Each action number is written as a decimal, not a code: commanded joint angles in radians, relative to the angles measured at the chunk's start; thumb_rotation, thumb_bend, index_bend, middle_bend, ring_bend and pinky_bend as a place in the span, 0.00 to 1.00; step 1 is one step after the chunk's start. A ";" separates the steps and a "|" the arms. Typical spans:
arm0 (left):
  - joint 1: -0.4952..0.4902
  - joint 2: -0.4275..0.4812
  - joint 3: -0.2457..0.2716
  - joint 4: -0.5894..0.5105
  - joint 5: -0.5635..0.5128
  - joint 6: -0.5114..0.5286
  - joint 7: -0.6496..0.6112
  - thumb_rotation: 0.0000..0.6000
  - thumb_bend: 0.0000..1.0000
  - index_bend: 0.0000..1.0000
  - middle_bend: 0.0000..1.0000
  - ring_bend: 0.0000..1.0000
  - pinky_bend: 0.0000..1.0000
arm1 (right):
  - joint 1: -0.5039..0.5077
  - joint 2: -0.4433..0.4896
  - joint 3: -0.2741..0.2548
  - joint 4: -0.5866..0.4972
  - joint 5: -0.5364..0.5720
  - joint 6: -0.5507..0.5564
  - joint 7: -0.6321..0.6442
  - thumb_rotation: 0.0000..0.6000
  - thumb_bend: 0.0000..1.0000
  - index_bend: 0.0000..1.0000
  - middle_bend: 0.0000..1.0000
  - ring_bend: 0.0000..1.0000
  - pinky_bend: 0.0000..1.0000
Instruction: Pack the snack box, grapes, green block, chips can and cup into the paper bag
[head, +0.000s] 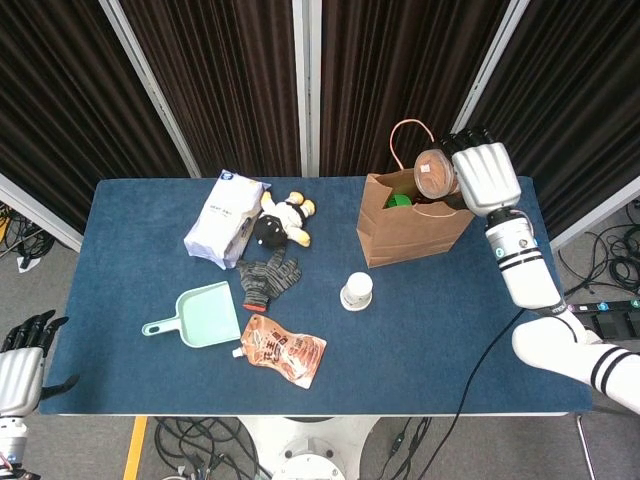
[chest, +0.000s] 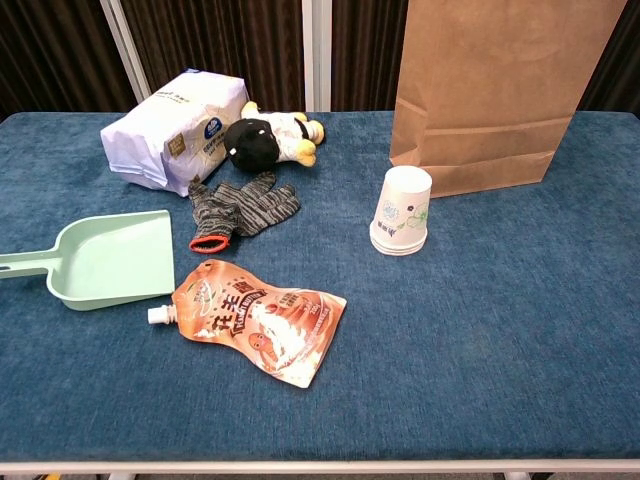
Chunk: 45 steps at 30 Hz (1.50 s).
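My right hand (head: 483, 177) grips the brown chips can (head: 435, 173) over the open top of the paper bag (head: 410, 225), its round end facing left. Something green (head: 400, 200) shows inside the bag. The bag stands upright at the table's far right (chest: 480, 100). An upside-down white paper cup (head: 356, 291) sits on the blue cloth just in front of the bag (chest: 402, 211). My left hand (head: 22, 345) hangs low off the table's left front corner, fingers apart, holding nothing. The chest view shows neither hand.
A white packet (head: 226, 216), a plush toy (head: 282, 218), striped gloves (head: 268, 275), a mint dustpan (head: 203, 315) and an orange pouch (head: 283, 350) lie on the left half of the blue table (head: 450, 330). Dark curtains hang behind.
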 joint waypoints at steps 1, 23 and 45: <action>0.000 0.001 -0.001 0.000 -0.001 0.000 -0.001 1.00 0.04 0.24 0.20 0.12 0.15 | 0.026 -0.028 -0.020 0.025 0.030 -0.030 -0.029 1.00 0.18 0.50 0.45 0.16 0.15; 0.000 0.001 -0.004 -0.002 -0.003 0.001 0.002 1.00 0.04 0.24 0.20 0.12 0.15 | 0.028 0.028 -0.047 -0.031 0.075 -0.079 0.057 1.00 0.18 0.00 0.13 0.00 0.06; -0.018 0.009 -0.011 -0.027 0.010 -0.001 0.031 1.00 0.04 0.24 0.20 0.12 0.15 | -0.259 0.198 -0.204 -0.255 -0.707 0.394 0.696 1.00 0.14 0.23 0.39 0.19 0.32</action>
